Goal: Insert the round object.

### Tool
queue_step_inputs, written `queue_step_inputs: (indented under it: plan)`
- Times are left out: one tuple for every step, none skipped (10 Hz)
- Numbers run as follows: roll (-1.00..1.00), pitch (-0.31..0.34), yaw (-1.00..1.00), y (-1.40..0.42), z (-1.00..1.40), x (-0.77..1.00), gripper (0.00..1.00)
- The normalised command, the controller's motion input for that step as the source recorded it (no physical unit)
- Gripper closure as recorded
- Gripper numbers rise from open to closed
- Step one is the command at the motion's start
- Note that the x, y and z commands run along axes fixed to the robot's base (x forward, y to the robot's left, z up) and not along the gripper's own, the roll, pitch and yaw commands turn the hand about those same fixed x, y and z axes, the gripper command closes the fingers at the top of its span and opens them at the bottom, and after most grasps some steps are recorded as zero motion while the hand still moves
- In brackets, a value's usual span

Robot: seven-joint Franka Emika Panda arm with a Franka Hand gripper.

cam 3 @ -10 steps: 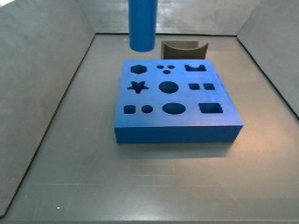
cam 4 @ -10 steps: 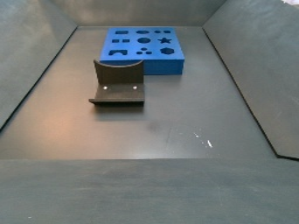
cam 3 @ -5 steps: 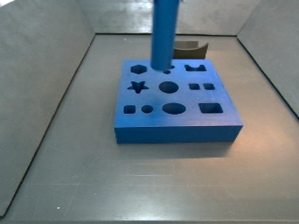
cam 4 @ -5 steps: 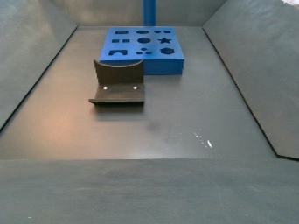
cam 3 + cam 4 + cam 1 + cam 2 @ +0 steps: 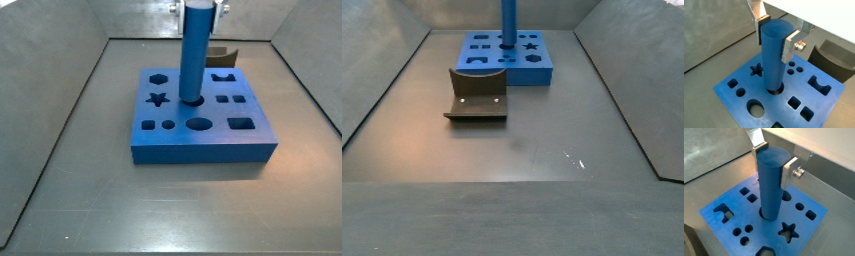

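The round object, a long blue cylinder (image 5: 195, 60), stands upright with its lower end just above the central round hole of the flat blue block (image 5: 201, 152). My gripper (image 5: 201, 8) is shut on its top end, one pad on each side, as both wrist views show: the gripper (image 5: 776, 32) (image 5: 775, 162), the cylinder (image 5: 772, 65) (image 5: 769, 193) and the block (image 5: 811, 90) (image 5: 764, 235). In a side view the cylinder (image 5: 509, 25) rises above the block (image 5: 536, 70) at the far end of the floor.
The dark fixture (image 5: 476, 95) stands on the floor next to the block; it shows behind the block in a side view (image 5: 221, 57) and in a wrist view (image 5: 834, 57). Grey walls enclose the floor on both sides. The block has several other shaped holes.
The cylinder has moved from above the block's far edge to over the central round hole and come down; its lower end is now just above that hole.
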Motion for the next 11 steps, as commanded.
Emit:
queue_step_inputs:
  plan:
    - [0.0, 0.0, -0.02, 0.06, -0.54, 0.37, 1.0]
    - [0.0, 0.007, -0.03, 0.08, -0.32, 0.32, 1.0]
    - [-0.02, 0.0, -0.02, 0.06, -0.27, 0.25, 1.0]
    - [-0.04, 0.0, 0.0, 0.0, -0.3, 0.06, 1.0]
    - [-0.04, -0.036, 0.0, 0.0, -0.29, 0.0, 1.0]
    - [-0.04, -0.074, 0.0, 0.0, -0.24, -0.04, 1.0]
    - [-0.02, -0.091, 0.0, 0.0, -0.28, -0.06, 1.0]
    - [0.0, -0.073, 0.0, 0.0, -0.27, -0.03, 1.0]
    - [-0.02, -0.024, -0.02, 0.0, -0.18, 0.0, 1.0]
    - [-0.02, -0.011, -0.02, 0.0, -0.23, 0.0, 1.0]
    - [-0.04, -0.017, -0.02, 0.0, -0.25, 0.0, 1.0]
